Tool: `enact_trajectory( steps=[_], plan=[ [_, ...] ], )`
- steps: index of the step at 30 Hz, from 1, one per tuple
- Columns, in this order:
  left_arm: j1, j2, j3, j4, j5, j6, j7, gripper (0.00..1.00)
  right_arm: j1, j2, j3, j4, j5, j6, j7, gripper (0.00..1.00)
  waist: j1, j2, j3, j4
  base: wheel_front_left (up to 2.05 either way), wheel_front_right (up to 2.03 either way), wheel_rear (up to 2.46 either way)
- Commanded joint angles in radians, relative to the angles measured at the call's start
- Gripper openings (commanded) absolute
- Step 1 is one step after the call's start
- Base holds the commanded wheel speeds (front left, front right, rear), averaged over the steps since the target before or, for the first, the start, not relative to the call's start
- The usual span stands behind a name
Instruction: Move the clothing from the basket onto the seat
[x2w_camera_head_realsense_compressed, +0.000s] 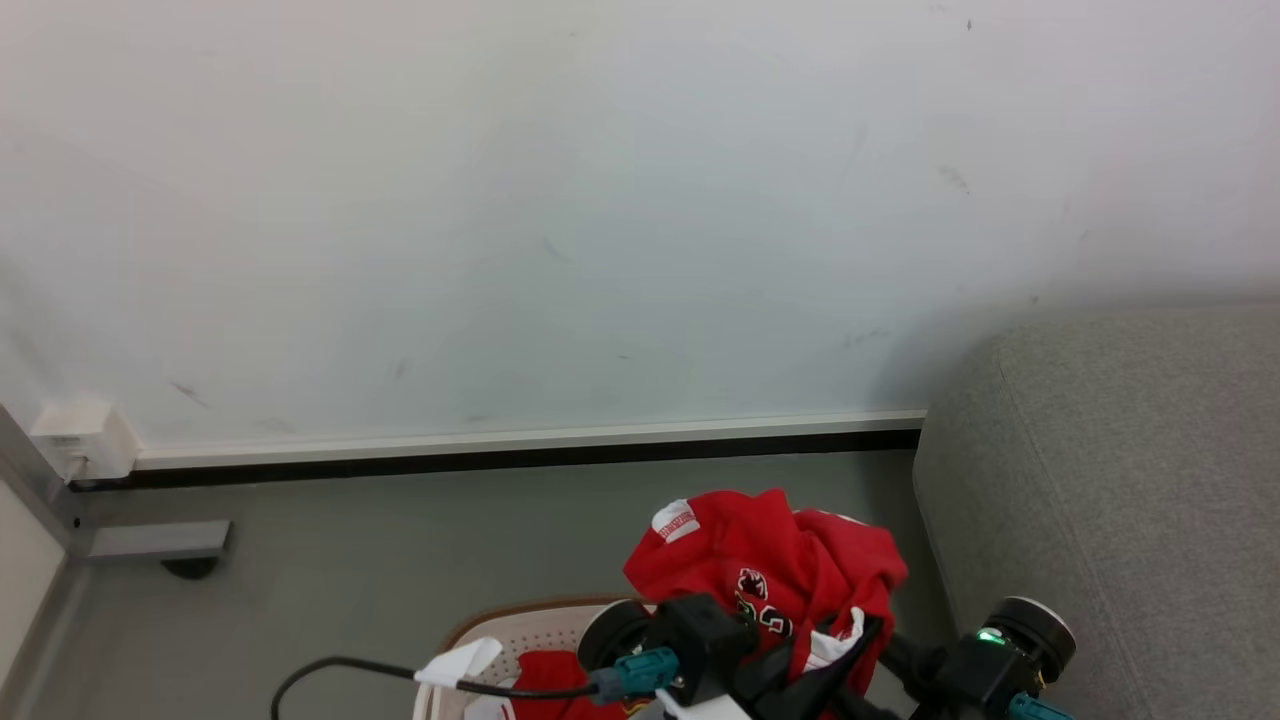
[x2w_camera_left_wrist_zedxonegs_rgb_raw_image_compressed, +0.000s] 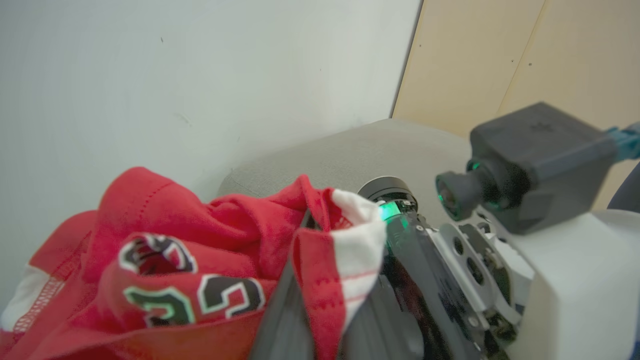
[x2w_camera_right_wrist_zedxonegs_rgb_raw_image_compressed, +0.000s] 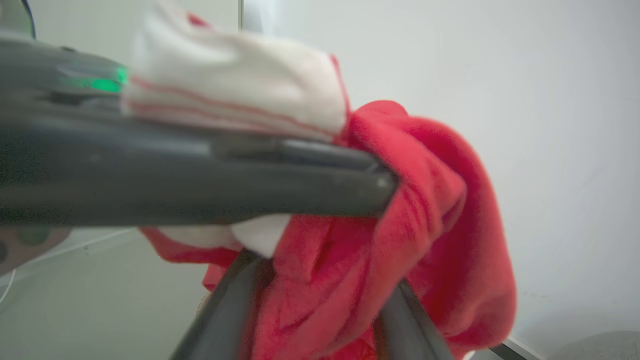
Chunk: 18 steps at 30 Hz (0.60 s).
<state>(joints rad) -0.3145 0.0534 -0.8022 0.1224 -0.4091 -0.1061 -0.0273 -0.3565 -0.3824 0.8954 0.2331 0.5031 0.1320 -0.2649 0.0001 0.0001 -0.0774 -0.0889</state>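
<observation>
Left tool (x2w_camera_left_wrist_zedxonegs_rgb_raw_image_compressed: 330, 260) and right tool (x2w_camera_right_wrist_zedxonegs_rgb_raw_image_compressed: 325, 275), raised together, both clench the clothing (x2w_camera_head_realsense_compressed: 770, 560) above the basket (x2w_camera_head_realsense_compressed: 530, 622)

The jersey (x2w_camera_head_realsense_compressed: 765, 570) hangs in the air over the right part of the laundry basket (x2w_camera_head_realsense_compressed: 530, 625). The basket sits on the floor (x2w_camera_head_realsense_compressed: 400, 530) below me, with more clothing (x2w_camera_head_realsense_compressed: 545, 680) lying in it. My left gripper (x2w_camera_right_wrist_zedxonegs_rgb_raw_image_compressed: 380, 175) reaches across from the left, fingers pressed together on the jersey by its cuff. My right gripper (x2w_camera_right_wrist_zedxonegs_rgb_raw_image_compressed: 315, 300) comes in from the right with a finger on either side of a fold, the tips buried in it. The sofa (x2w_camera_head_realsense_compressed: 1120, 500) stands just right of the jersey, its end against the wall (x2w_camera_head_realsense_compressed: 600, 200) behind. A cable (x2w_camera_head_realsense_compressed: 330, 670) runs from my left wrist camera past the basket's left rim. Far left, a frame foot (x2w_camera_head_realsense_compressed: 150, 540) rests by the baseboard (x2w_camera_head_realsense_compressed: 530, 440), below a wall box (x2w_camera_head_realsense_compressed: 85, 440).
</observation>
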Motion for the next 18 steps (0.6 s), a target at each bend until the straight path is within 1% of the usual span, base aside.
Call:
enact_trajectory(
  steps=[1,9,10,12,13,18],
  plan=[
    [-0.007,0.000,-0.001,0.002,-0.018,-0.004,-0.001,0.00,-0.006,0.002,-0.007,0.003,0.013,-0.002,0.001,0.00,-0.0001,-0.0001,0.000,-0.002,0.00,0.00,0.00],
    [-0.012,0.012,0.011,0.030,-0.014,0.019,-0.013,0.00,0.015,-0.012,-0.042,-0.007,0.030,-0.002,0.001,0.00,-0.0001,-0.0001,0.001,-0.016,0.00,0.00,0.00],
    [-0.013,0.014,0.013,0.032,-0.012,0.023,-0.019,0.08,0.019,-0.015,-0.044,-0.007,0.030,-0.002,0.001,0.00,-0.0001,-0.0001,0.001,-0.018,0.00,0.00,0.00],
    [-0.015,0.019,0.018,0.036,-0.003,0.028,-0.027,0.47,0.029,-0.022,-0.053,-0.008,0.032,-0.002,0.001,0.00,-0.0001,-0.0001,0.002,-0.023,0.00,0.00,0.00],
    [-0.015,0.019,0.019,0.037,-0.001,0.032,-0.032,1.00,0.032,-0.024,-0.056,-0.009,0.033,-0.002,0.001,0.00,-0.0001,-0.0001,0.002,-0.026,0.00,0.00,0.00],
    [-0.020,0.033,0.031,0.055,0.010,0.051,-0.056,1.00,0.046,-0.042,-0.088,-0.009,0.034,-0.002,0.001,0.00,-0.0001,-0.0001,0.002,-0.051,0.00,0.00,0.00]
  ],
)
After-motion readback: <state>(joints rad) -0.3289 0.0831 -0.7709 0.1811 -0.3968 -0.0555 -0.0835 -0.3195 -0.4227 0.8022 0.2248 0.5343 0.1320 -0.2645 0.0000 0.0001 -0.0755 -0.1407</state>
